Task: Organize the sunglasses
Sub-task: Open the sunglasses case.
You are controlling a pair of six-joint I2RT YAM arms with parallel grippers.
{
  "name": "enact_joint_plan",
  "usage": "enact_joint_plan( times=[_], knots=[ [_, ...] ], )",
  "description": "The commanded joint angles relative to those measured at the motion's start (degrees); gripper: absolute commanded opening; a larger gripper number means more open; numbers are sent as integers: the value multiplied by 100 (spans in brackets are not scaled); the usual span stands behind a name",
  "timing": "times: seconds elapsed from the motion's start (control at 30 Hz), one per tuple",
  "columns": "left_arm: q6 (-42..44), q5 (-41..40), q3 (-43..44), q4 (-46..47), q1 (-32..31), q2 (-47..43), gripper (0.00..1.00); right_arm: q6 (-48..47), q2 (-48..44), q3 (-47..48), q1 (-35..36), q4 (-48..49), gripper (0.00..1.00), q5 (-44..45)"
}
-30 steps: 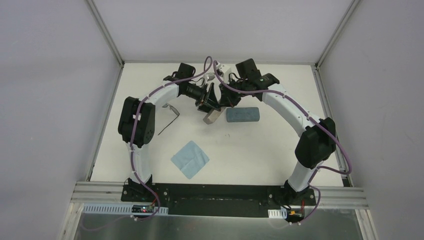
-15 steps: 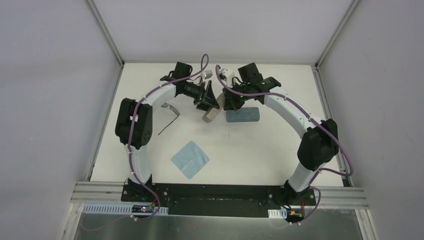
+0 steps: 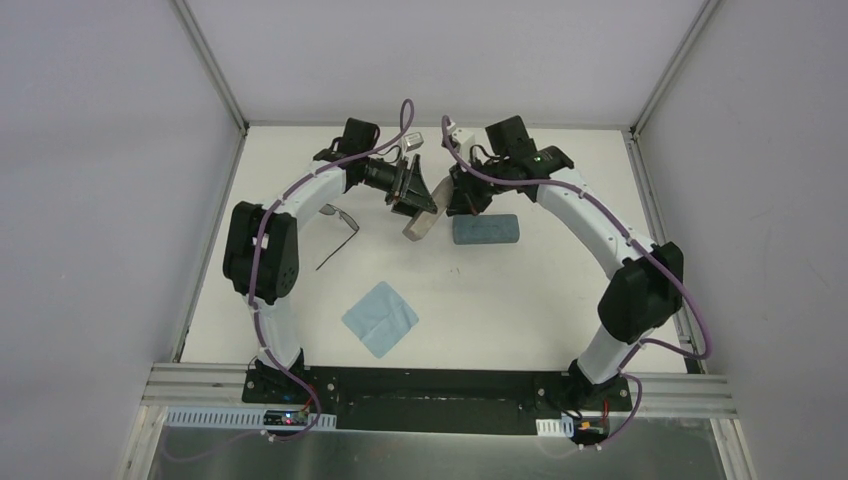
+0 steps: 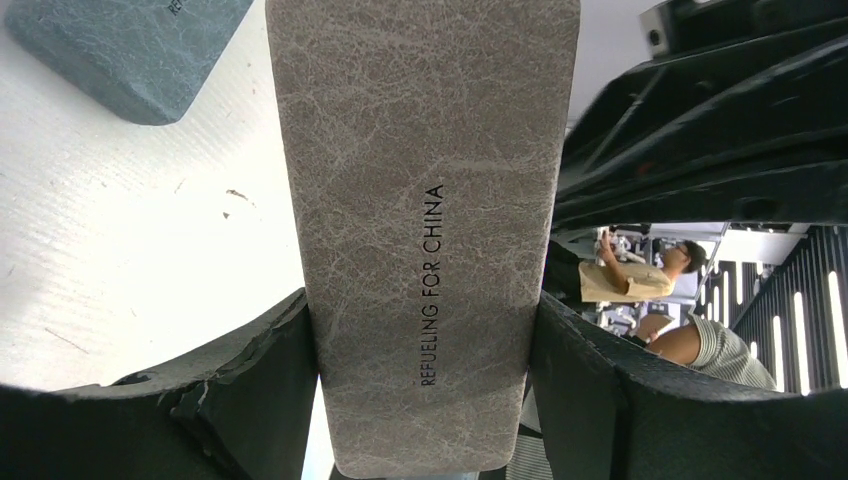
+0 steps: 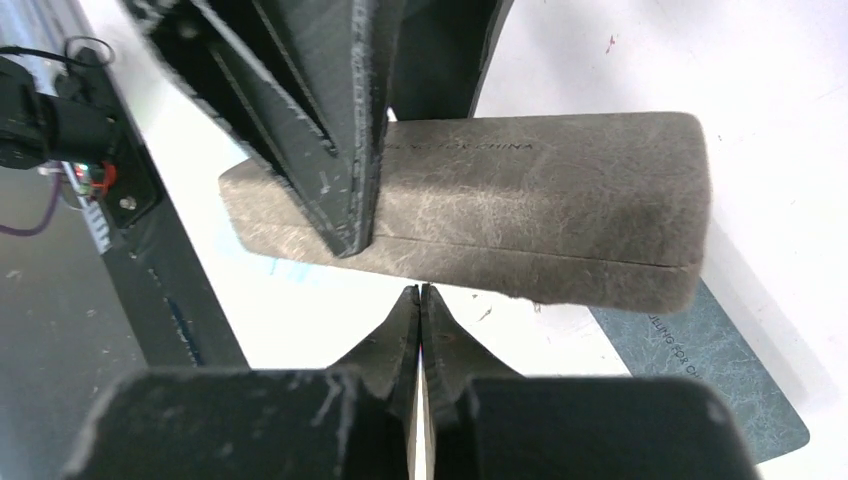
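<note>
One pair of black wire-framed sunglasses [image 3: 342,222] lies on the table left of centre, under the left arm. My left gripper [image 3: 413,197] [image 4: 425,375] is shut on a beige case [image 3: 422,224] [image 4: 425,190] and holds it off the table by its sides. The case is closed, its seam [image 5: 560,258] showing in the right wrist view. My right gripper [image 3: 463,202] [image 5: 420,292] is shut and empty, its tips just below the long edge of the beige case [image 5: 520,205].
A blue case [image 3: 486,230] [image 4: 130,45] [image 5: 700,375] lies closed on the table right of the beige one. A light blue cloth [image 3: 380,318] lies nearer the arm bases. Both arms crowd the back middle of the table.
The left gripper has risen slightly, the left elbow swinging outward. The beige case stays gripped in the left gripper, and the right gripper stays shut beside it.
</note>
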Motion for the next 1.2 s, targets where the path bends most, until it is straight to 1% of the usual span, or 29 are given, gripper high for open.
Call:
enact_joint_plan(
  times=[0.0, 0.13, 0.43, 0.6, 0.67, 0.73, 0.87, 0.97, 1.17],
  knots=[
    [26, 243, 45, 206, -8, -281, 0, 230, -521, 275, -116, 101, 0, -606],
    [19, 271, 122, 203, -16, -249, 0, 366, -480, 138, -151, 330, 0, -407],
    [26, 338, 82, 202, -18, -320, 0, 534, -110, 379, -203, 520, 0, -454],
    [35, 363, 89, 201, -15, -344, 0, 628, -12, 298, -213, 564, 0, -488],
    [28, 405, 116, 203, -19, -343, 0, 628, 21, 249, -211, 548, 0, -363],
    [35, 448, 158, 202, -16, -335, 0, 635, 47, 123, -213, 517, 0, -8],
    [26, 554, 309, 194, -16, -306, 0, 744, 115, -393, -247, 515, 0, 543],
    [23, 639, 418, 196, -24, -310, 0, 821, 221, -678, -257, 557, 0, 665],
    [16, 729, 364, 200, -71, -367, 0, 947, 483, -598, -319, 647, 0, 815]
  ],
)
